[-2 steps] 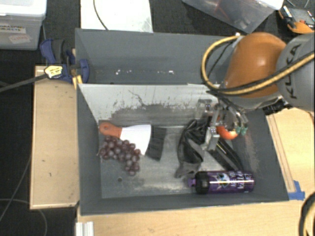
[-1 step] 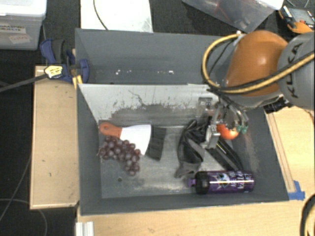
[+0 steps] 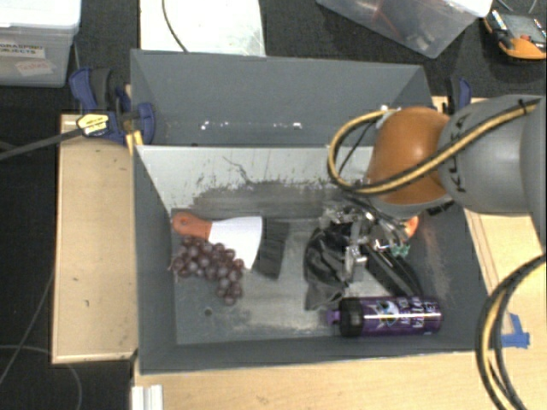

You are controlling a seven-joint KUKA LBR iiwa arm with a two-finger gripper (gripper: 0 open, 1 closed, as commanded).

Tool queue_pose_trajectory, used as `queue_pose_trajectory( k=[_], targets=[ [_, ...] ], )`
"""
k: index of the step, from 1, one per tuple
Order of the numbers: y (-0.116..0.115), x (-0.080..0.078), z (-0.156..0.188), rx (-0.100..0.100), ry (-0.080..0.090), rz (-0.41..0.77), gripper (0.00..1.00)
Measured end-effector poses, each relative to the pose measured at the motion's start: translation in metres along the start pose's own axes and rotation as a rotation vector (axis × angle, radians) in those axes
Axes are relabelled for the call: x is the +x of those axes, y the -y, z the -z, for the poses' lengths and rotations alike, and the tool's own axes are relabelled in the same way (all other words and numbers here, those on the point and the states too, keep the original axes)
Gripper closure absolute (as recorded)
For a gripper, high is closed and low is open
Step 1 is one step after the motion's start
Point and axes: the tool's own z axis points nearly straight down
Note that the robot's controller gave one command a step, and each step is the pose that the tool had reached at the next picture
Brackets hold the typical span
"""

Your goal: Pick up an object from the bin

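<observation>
Over the black lump (image 3: 320, 272)

From the top camera, I see my gripper (image 3: 355, 254) right over a crumpled black lump on the right side of the bin (image 3: 156, 254). I cannot tell if it is open or closed. A purple bottle (image 3: 389, 316) lies just beside it. Grapes (image 3: 209, 263) and a white brush (image 3: 235, 233) sit well apart on the left.

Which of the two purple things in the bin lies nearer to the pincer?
The dark purple bottle lying on its side, just below the pincer in the view; the grape bunch lies far to the left.
</observation>
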Motion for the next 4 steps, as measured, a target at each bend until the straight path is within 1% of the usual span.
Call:
queue_pose_trajectory(
  k=[1,2,3,4],
  targets=[
    [-0.006,0.001,0.055,0.005,0.019,0.165,0.0],
    [-0.044,-0.009,0.033,-0.001,0.005,0.153,0.0],
    [-0.018,0.007,0.003,0.003,0.02,-0.157,0.0],
    [0.004,0.053,0.005,0.002,0.018,0.17,1.0]
  ],
)
